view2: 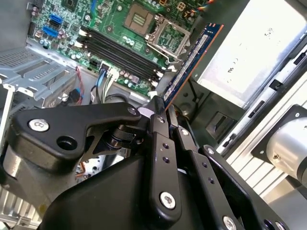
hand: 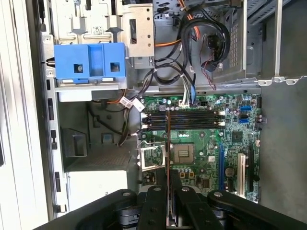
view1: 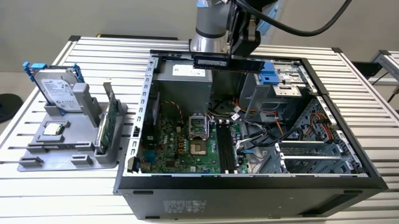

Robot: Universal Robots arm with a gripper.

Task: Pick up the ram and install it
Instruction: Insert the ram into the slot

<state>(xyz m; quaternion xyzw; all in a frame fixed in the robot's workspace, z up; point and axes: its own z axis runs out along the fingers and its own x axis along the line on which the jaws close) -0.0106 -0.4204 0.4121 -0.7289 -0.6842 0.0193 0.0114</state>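
The black metal computer case (view1: 249,196) lies open on the slatted metal table (view1: 62,200), the green motherboard (view1: 181,149) on its floor. At the exterior view's left of it sits the grey plastic holder tray (view1: 87,161), carrying the silver boxy hard drive (view1: 59,91) and the green circuit card (view1: 107,126) upright. The long, thin blue ram stick (view1: 224,62), clamped in the black gripper (view1: 234,56), hangs above the case's far end.

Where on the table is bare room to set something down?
Bare table slats: in front of the gray holder tray, and at the exterior view's right of the computer case. Crowded inside it: cables beside the motherboard, end effector holding the ram above.
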